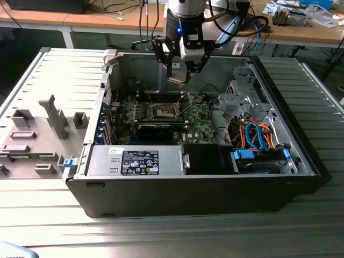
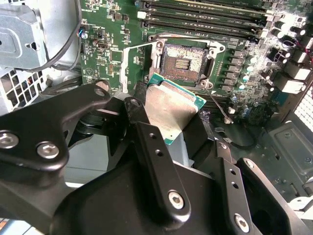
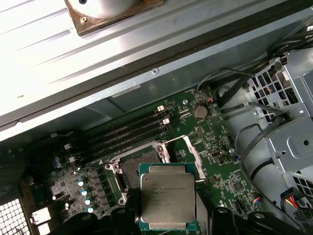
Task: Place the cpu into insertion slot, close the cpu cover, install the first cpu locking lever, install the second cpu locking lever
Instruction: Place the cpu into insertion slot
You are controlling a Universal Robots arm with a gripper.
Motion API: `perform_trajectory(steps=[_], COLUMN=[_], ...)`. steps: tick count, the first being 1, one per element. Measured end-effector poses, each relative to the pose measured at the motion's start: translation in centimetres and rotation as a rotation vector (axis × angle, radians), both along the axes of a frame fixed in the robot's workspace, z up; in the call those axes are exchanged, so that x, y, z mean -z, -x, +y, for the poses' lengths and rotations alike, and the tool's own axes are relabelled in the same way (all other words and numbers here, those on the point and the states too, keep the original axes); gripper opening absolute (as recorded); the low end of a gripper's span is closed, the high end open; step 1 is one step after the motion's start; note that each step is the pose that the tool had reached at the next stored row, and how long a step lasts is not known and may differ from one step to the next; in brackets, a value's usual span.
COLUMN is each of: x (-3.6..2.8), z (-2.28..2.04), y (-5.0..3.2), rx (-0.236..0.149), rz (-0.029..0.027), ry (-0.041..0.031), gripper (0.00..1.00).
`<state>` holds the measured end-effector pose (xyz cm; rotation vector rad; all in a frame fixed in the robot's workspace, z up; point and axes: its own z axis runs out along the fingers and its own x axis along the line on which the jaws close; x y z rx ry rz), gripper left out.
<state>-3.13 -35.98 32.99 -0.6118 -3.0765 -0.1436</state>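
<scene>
Gripper (image 1: 179, 77): black, 2 fingers pinching the cpu (image 3: 167, 196) by its sides, up in the air over the open pc case (image 1: 188, 188).
Cpu: flat square, grey metal top w/ green rim. Held btw the fingers, above the board, not touching it. Looks just beside the insertion slot (image 2: 183, 61) in both wrist views.
Insertion slot: square, dark middle, metal rim, empty.
Cpu cover (image 3: 194, 155): thin silver frame, swung up at one side of the slot, so the slot is open.
Motherboard (image 1: 201, 126): green, flat on the case floor. Long black memory slots (image 2: 205, 19) run next to the slot.
Pc case: black, lying on its side, lid off. Grey drive cage (image 1: 239, 99) + orange and blue cables (image 1: 258, 137) toward the exterior view's right.
Table (image 1: 161, 236): ribbed grey metal. Grey part holder (image 1: 37, 134) sits beside the case, on the exterior view's left.
</scene>
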Motion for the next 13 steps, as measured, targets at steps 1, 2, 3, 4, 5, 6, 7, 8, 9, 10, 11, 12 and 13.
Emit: perform_trajectory(steps=[1, 2, 3, 4, 5, 6, 7, 8, 9, 10, 11, 12, 13], x=[0.0, 0.0, 0.0, 0.0, 0.0, 0.0, 0.0, 0.0, 0.0, 0.0, 0.0, 0.0, 0.0], z=[0.0, 0.0, 0.0, 0.0, 0.0, 0.0, 0.0, 0.0, 0.0, 0.0, 0.0, 0.0, 0.0], y=[0.0, 0.0, 0.0, 0.0, 0.0, 0.0, 0.0, 0.0, 0.0, 0.0, 0.0, 0.0, 0.0], rx=[0.003, 0.006, 0.008, 0.011, 0.014, 0.016, 0.017, 0.019, 0.021, 0.023, 0.025, 0.027, 0.028], rz=[0.0, 0.0, 0.0, 0.0, 0.0, 0.0, 0.0, 0.0, 0.0, 0.0, 0.0, 0.0, 0.0], ry=[0.0, 0.0, 0.0, 0.0, 0.0, 0.0, 0.0, 0.0, 0.0, 0.0, 0.0, 0.0, 0.0], gripper=[0.55, 0.55, 0.55, 0.55, 0.55, 0.55, 0.55, 0.55, 0.55, 0.55, 0.55, 0.55, 0.55])
